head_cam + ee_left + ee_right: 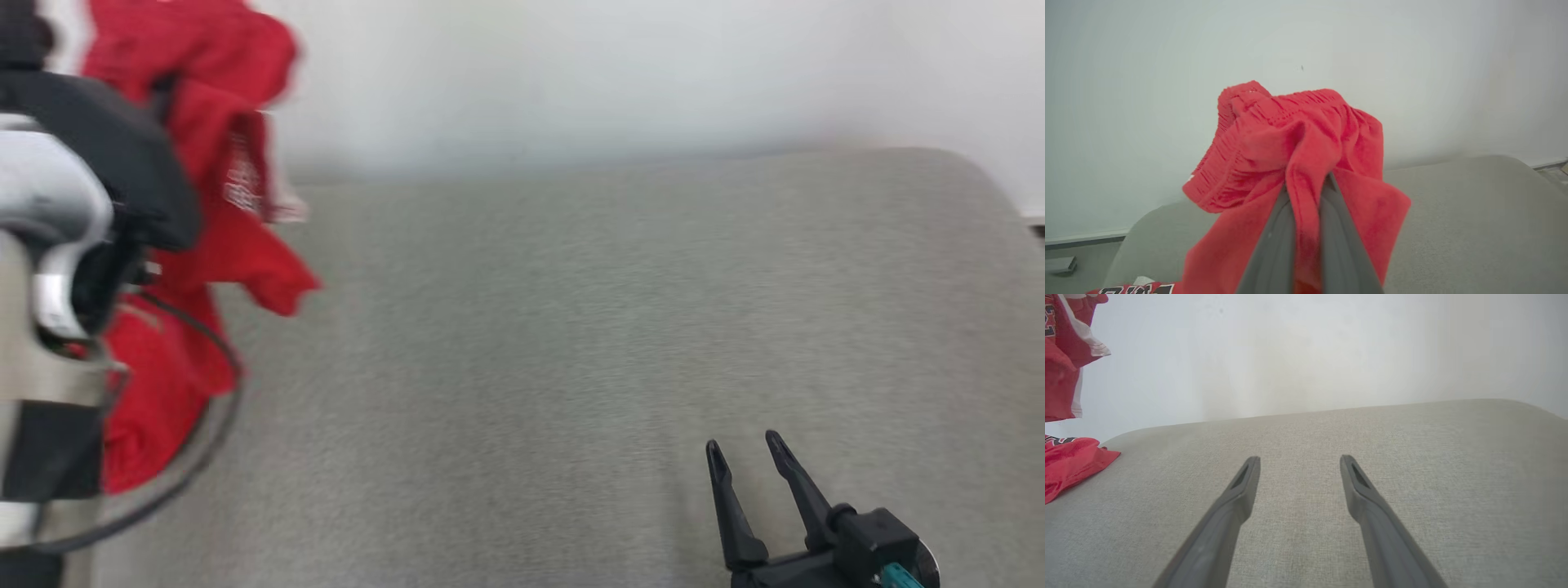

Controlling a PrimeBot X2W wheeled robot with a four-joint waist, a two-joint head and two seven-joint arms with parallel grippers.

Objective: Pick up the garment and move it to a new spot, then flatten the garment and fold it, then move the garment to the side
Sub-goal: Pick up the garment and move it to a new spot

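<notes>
Head view: we note the red garment (220, 245) hanging bunched at the far left edge of the grey cushion (571, 327), partly behind the left arm (57, 212); the picture is blurred there. The right gripper (743, 445) sits near the front right corner, released and holding nothing.

Left wrist view: the left gripper (1306, 192) is clenched on a fold of the garment just below its elastic waistband; cloth drapes over both fingers.

Right wrist view: 2 spread fingers above bare cushion; the garment's lower end lies at the left edge.

Risk, in our judgement: 1 pinch on a thick bunch may slip; the trailing end could drag and twist, hampering flattening.
</notes>
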